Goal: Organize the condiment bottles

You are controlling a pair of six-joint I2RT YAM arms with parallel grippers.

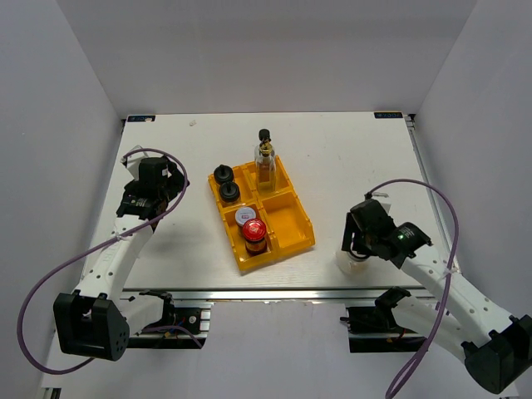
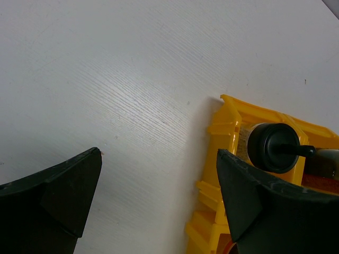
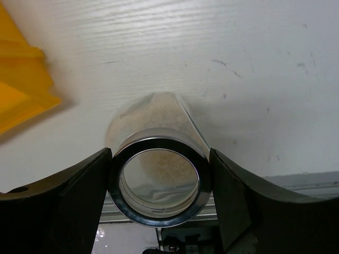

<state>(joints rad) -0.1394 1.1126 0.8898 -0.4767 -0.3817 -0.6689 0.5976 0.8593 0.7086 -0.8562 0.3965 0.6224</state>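
No lettering, number, brand or sign is coming through legibly in any of the three views. A small dark tag [image 1: 141, 117] is sitting at the far left corner of the white table [image 1: 349, 158] and a second dark tag [image 1: 387, 114] at its far right corner, and both are showing too small to read. The side of the red-lidded glass jar [image 1: 254, 235] is appearing only as a dark blur, so any print on it cannot be told. The clear glass silver-lidded jar [image 3: 159, 180], seen close in the right wrist view, is presenting only plain metal and glass.
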